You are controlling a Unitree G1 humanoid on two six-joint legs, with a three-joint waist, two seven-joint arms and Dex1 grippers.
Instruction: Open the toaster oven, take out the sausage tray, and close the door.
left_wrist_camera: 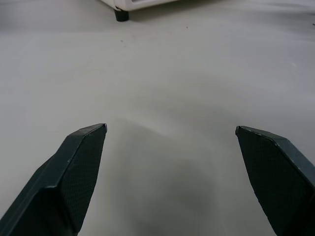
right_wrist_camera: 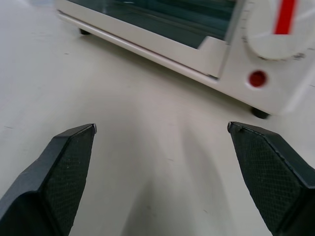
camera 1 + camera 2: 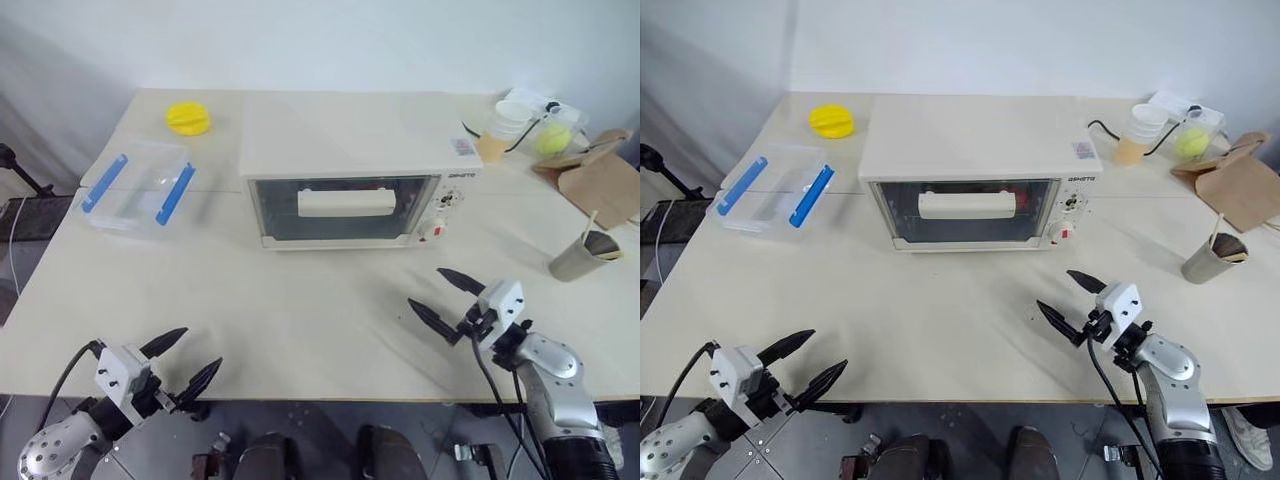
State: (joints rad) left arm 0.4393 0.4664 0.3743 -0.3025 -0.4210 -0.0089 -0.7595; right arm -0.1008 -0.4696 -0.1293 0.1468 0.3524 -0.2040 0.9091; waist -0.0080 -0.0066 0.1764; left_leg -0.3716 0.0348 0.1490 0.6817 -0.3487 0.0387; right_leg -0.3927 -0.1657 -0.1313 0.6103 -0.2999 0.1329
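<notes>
The cream-white toaster oven point(image 3: 350, 140) stands at the middle of the table, glass front toward me. Its door point(image 3: 340, 225) is closed, with the wide bar handle point(image 3: 346, 203) across the glass. The sausage tray is hidden behind the dark glass; just a hint of red shows at the upper right inside. My left gripper point(image 3: 200, 347) hangs open at the table's near left edge, far from the oven. My right gripper point(image 3: 425, 286) is open over the table, a short way in front of the oven's knob side point(image 2: 275, 29), nothing between its fingers point(image 2: 64, 167).
A clear plastic box with blue handles point(image 3: 140, 187) and a yellow lid-like object point(image 3: 188, 118) lie at the left. At the right stand cups point(image 3: 503, 128), a yellow-green ball point(image 3: 552, 138), a brown paper bag point(image 3: 600, 182) and a grey cup with a stick point(image 3: 582, 257).
</notes>
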